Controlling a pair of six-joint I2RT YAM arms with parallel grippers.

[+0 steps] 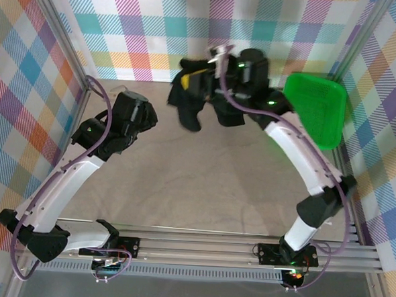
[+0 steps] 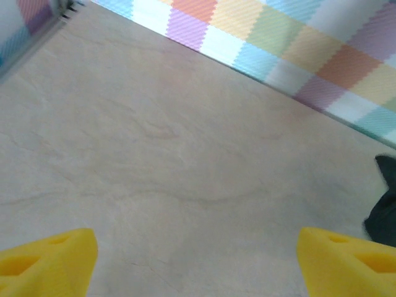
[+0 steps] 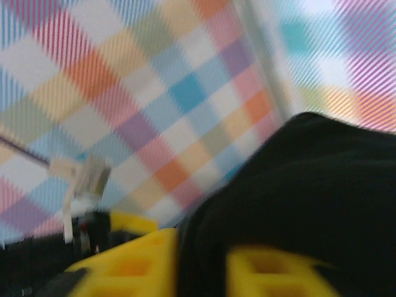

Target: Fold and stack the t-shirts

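Pinching a black t-shirt point(image 1: 192, 106) aloft over the far edge of the table point(image 1: 202, 182), beside the green mesh basket point(image 1: 316, 110), is the right gripper point(image 3: 201, 263); the shirt's white label point(image 3: 88, 176) is blurred, unreadable. The left gripper point(image 2: 198, 260) hangs spread.

No text, brand or number can be read anywhere. The small white label point(image 3: 86, 179) on the black t-shirt point(image 3: 322, 185) is too blurred to tell whether anything is printed on it
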